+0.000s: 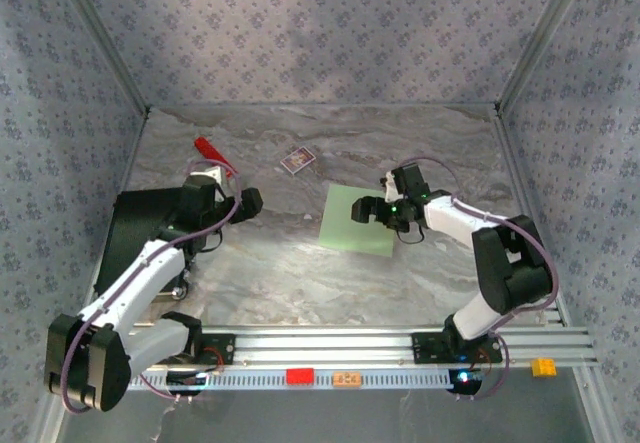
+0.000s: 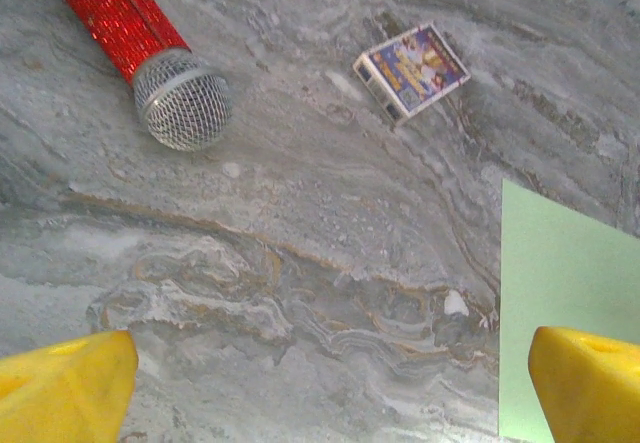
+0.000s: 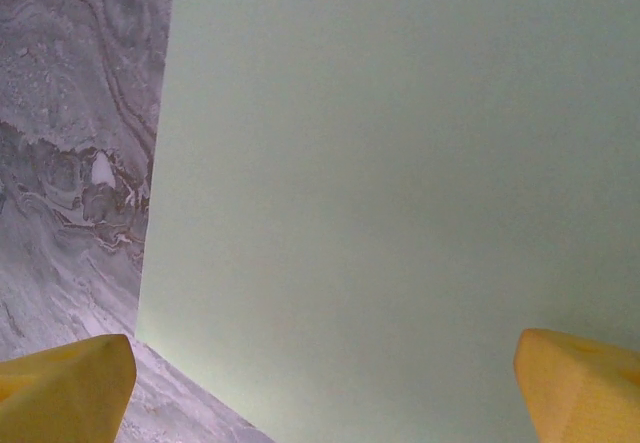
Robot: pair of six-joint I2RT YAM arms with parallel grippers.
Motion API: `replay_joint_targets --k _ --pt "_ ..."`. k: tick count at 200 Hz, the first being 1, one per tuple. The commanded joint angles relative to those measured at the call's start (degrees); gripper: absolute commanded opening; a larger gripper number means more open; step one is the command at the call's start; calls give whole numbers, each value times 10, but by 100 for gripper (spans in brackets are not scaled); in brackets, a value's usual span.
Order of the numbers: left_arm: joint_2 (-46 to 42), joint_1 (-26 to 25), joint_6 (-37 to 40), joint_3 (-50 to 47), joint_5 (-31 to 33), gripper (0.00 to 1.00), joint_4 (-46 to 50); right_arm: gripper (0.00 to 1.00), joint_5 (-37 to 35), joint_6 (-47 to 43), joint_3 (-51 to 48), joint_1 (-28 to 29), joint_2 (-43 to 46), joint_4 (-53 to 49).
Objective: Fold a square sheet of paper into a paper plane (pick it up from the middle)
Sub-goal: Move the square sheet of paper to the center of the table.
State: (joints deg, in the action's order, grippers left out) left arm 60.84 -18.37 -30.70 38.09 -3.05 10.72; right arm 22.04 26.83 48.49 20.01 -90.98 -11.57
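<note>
The square sheet of paper [image 1: 350,225] lies flat and unfolded on the marble table, pale green; its left edge shows in the left wrist view [image 2: 560,273] and it spreads wide in the right wrist view [image 3: 400,183]. My right gripper [image 1: 372,209] hangs open over the sheet's middle, yellow fingertips [image 3: 70,383] far apart with the paper between and below them. My left gripper [image 1: 246,201] stands open over bare table to the left of the sheet, its yellow fingertips [image 2: 65,383] spread wide and holding nothing. No paper plane shape is seen.
A red glittery microphone [image 2: 150,53] lies at the back left [image 1: 212,151]. A small purple-and-white card box [image 2: 411,70] rests behind the sheet [image 1: 297,160]. A black pad [image 1: 135,228] lies under the left arm. Patterned walls enclose the table.
</note>
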Motion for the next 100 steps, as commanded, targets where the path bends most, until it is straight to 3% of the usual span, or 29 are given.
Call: replay_joint_targets --k 1,65,100 --pt "11 2 -2 21 -30 100 15 99 27 21 22 1 -23 3" --pt "17 3 -16 21 -29 100 21 99 38 0 27 5 -66 -16" --pt "12 3 -19 16 -33 100 24 99 49 -23 -15 37 -65 -11"
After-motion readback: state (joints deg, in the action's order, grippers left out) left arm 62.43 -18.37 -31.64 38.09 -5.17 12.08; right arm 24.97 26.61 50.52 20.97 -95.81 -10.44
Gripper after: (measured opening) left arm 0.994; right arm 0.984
